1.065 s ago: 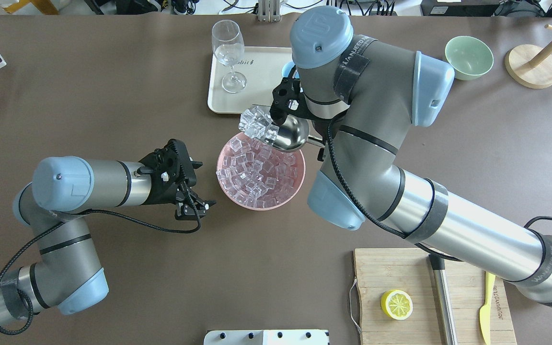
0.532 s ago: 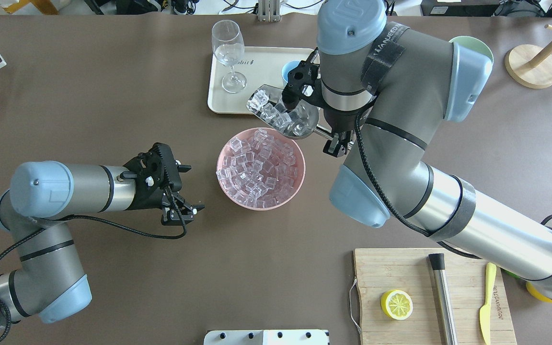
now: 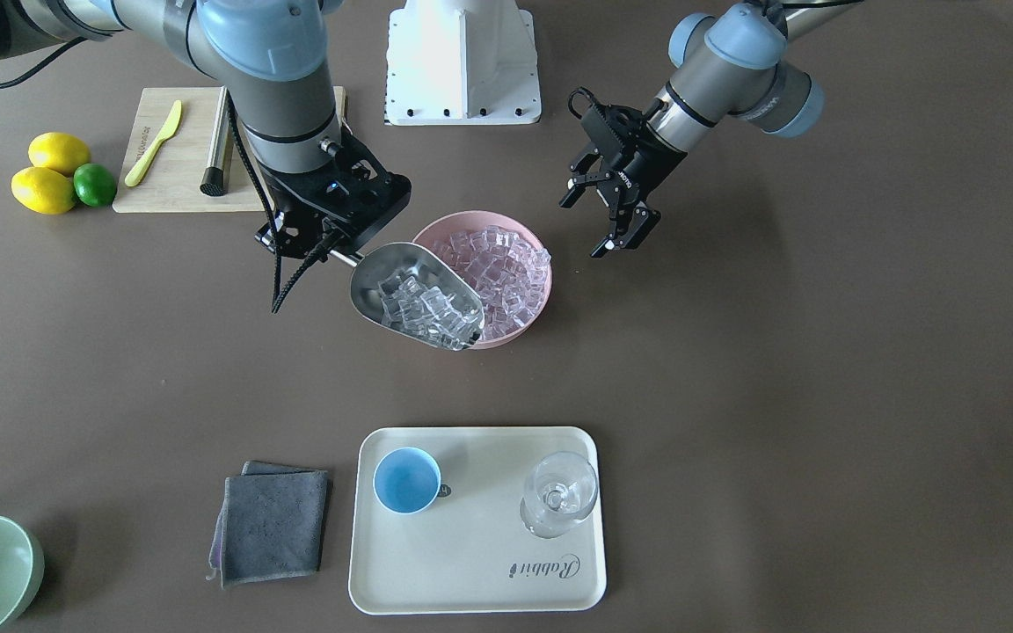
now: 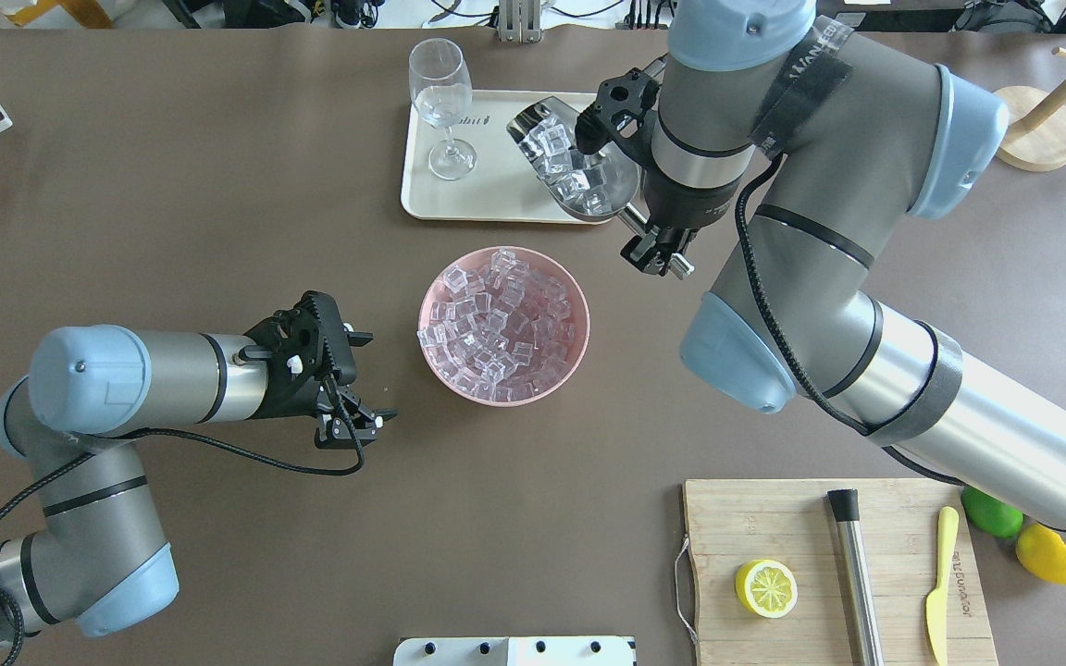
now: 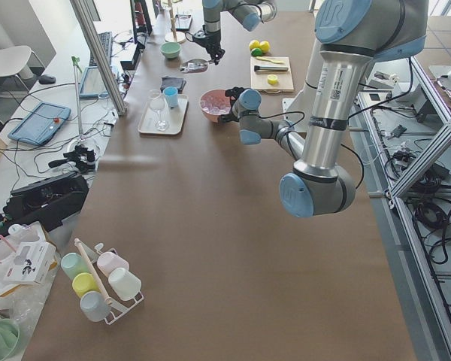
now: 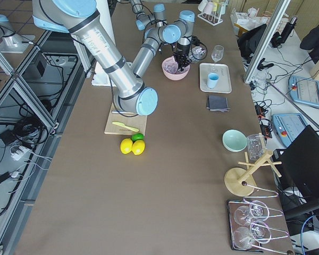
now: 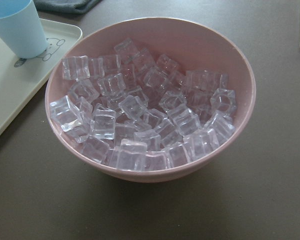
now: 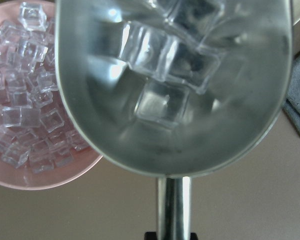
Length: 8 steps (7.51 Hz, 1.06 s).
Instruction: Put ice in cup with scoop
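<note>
right hand pinching scoop of ice, left hand spread, tray marked "Rabbit"

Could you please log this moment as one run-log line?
right gripper: shut on scoop; scoop: aloft, with ice; cup: empty; left gripper: open

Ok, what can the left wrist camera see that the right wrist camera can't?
Only the left wrist camera shows the blue cup standing on the tray, and the whole pink bowl. Only the right wrist camera shows the shiny scoop, close up, with ice cubes in it. Both show the pink bowl full of ice cubes.
</note>
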{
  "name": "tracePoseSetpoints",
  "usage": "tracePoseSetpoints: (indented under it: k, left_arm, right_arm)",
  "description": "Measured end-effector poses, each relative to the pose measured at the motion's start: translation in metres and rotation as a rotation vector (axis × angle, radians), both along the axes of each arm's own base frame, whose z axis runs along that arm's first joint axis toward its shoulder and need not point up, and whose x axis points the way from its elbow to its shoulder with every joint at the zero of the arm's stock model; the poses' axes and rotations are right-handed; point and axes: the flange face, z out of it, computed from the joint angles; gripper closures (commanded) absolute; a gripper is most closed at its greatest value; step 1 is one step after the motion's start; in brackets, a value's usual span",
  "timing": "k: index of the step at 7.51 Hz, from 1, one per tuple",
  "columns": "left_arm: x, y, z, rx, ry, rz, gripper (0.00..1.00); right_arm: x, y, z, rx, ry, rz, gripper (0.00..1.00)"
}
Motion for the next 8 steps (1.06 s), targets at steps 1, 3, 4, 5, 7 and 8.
tracePoseSetpoints:
  k: [1,3,4,5,7,8]
  left_arm:
    - [0.003,0.003,0.001,0.001,-0.002,0.003,0.02]
    - [0.004,0.004,0.003,-0.002,-0.015,0.005,0.02]
    - [0.004,0.003,0.004,-0.008,-0.032,0.006,0.02]
    - [0.004,0.003,0.004,-0.023,-0.062,0.008,0.02]
    - [-0.005,-0.001,-0.002,-0.063,-0.135,0.004,0.02]
    - [-0.016,-0.005,-0.008,-0.094,-0.175,0.008,0.02]
  right_arm:
    - [0.002,-0.003,0.012,-0.034,-0.031,0.075,1.00]
    - [0.002,-0.009,0.037,-0.088,-0.034,0.141,1.00]
    - [0.000,-0.013,0.043,-0.111,-0.020,0.149,1.00]
    - [-0.001,-0.017,0.040,-0.141,0.003,0.150,1.00]
    - [-0.008,-0.038,0.023,-0.235,0.052,0.130,1.00]
    - [-0.015,-0.057,0.017,-0.290,0.072,0.111,1.00]
